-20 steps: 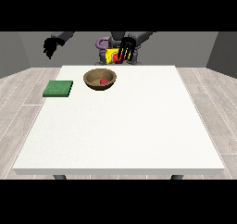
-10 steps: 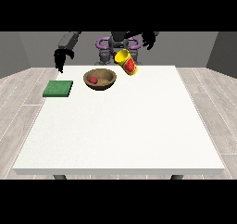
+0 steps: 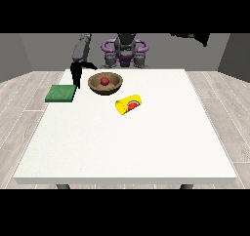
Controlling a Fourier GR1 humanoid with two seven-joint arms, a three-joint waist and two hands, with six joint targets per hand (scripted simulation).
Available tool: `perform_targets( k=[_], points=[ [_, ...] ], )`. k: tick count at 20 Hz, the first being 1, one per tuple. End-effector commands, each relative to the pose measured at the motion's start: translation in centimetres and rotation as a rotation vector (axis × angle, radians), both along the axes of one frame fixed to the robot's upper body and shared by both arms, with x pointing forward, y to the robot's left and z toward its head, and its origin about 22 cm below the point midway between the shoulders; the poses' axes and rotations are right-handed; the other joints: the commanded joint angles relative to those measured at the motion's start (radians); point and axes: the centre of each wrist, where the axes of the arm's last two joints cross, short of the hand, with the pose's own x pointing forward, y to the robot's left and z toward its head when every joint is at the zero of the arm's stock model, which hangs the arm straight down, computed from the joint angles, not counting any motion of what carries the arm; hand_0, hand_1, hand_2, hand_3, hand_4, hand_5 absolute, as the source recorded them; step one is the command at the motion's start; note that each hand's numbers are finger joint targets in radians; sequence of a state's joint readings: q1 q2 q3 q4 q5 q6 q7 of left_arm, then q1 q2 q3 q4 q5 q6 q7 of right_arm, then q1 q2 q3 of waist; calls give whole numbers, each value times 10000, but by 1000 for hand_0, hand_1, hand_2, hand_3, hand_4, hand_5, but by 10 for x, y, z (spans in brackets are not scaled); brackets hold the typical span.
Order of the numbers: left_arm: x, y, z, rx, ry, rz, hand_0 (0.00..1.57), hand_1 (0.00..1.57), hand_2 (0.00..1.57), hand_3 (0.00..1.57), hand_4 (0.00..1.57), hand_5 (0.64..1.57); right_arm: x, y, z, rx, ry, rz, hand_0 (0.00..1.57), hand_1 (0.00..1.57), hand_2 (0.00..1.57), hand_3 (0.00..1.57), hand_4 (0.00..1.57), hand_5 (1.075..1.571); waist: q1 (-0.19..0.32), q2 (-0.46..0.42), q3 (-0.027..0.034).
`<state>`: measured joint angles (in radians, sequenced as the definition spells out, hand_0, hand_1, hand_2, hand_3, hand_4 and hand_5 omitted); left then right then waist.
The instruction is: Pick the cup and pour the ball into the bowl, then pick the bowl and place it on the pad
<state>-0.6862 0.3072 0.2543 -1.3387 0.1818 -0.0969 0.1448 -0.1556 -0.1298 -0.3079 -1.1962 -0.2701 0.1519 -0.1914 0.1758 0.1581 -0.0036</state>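
Note:
A brown wooden bowl [image 3: 105, 84] stands near the table's far edge with a red ball [image 3: 104, 80] inside it. The yellow cup [image 3: 128, 105] lies on its side on the table, just in front and to the right of the bowl, and no hand touches it. A green pad [image 3: 61, 93] lies flat to the left of the bowl. The hand at the view's left [image 3: 76, 74] hangs between pad and bowl, its fingers straight and pointing down and its thumb out towards the bowl's rim. The hand at the view's right [image 3: 195, 36] is raised high above the table's far right corner, stretched out and holding nothing.
The white table [image 3: 146, 147] stretches wide towards the camera in front of the cup. The robot's torso [image 3: 125, 49] sits behind the far edge, right behind the bowl.
The cup left the hand at the view's right and now lies on the table, and that hand swung up and outward. The hand at the view's left came down between pad and bowl.

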Motion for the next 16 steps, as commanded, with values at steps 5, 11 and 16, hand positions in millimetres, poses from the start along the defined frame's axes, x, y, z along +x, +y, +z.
perform_targets(
  k=[5,11,16],
  points=[
    [-16,105,21,-609,-373,141,0,0,0,0,300,1509,17,45,-21,343,-246,231,0,0,0,0,0,1569,-427,476,38],
    [-28,130,33,-434,-431,73,0,0,0,0,266,1506,37,51,-34,100,107,38,0,0,0,0,0,1569,-299,681,41],
    [-36,151,45,-445,-698,421,0,0,0,0,244,1494,33,81,-54,95,137,323,0,0,0,0,0,1571,-508,839,42]
  ],
)
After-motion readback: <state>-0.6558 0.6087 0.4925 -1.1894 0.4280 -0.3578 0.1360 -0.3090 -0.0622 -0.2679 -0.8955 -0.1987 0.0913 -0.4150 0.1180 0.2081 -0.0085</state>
